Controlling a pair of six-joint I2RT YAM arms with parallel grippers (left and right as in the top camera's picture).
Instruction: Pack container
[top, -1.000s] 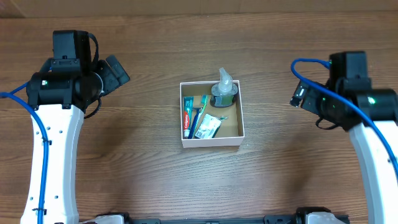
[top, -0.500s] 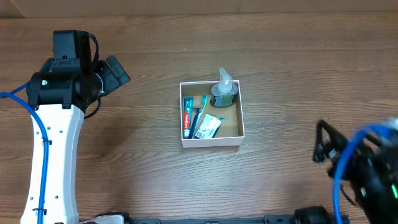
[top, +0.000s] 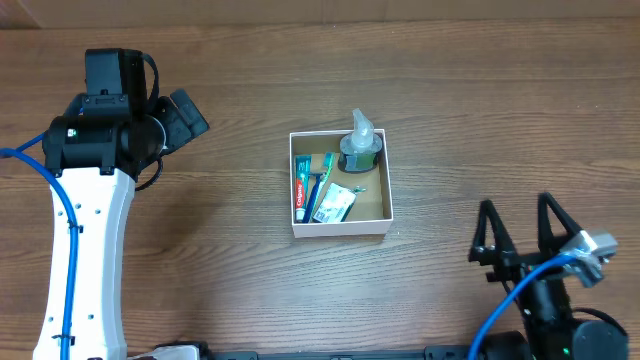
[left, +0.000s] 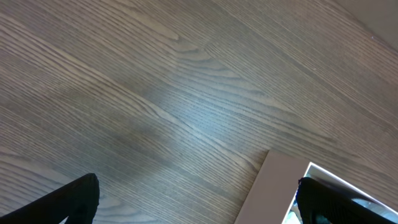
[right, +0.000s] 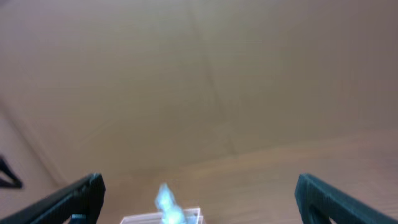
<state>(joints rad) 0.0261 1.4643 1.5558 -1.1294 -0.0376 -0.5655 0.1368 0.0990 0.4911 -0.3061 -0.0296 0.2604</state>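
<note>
On the table (top: 450, 110), the biggest change is the right arm (top: 548, 300): it has swung from the far right back to the near edge. The right tool (top: 515, 203) is empty with its fingers spread wide, well apart from the container (top: 340, 227). The left arm (top: 85, 230) has not moved, and the left tool (left: 198, 180) also gapes empty. The container sits mid-table holding a bottle (top: 361, 145), toothpaste (top: 299, 185), toothbrush (top: 320, 180) and packet (top: 335, 203), so packing looks finished.

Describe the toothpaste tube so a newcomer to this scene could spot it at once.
Find the white-walled container at the middle of the table. Against its left wall lies the toothpaste tube. It alone is red and white; the toothbrush beside it is green and blue.
</note>
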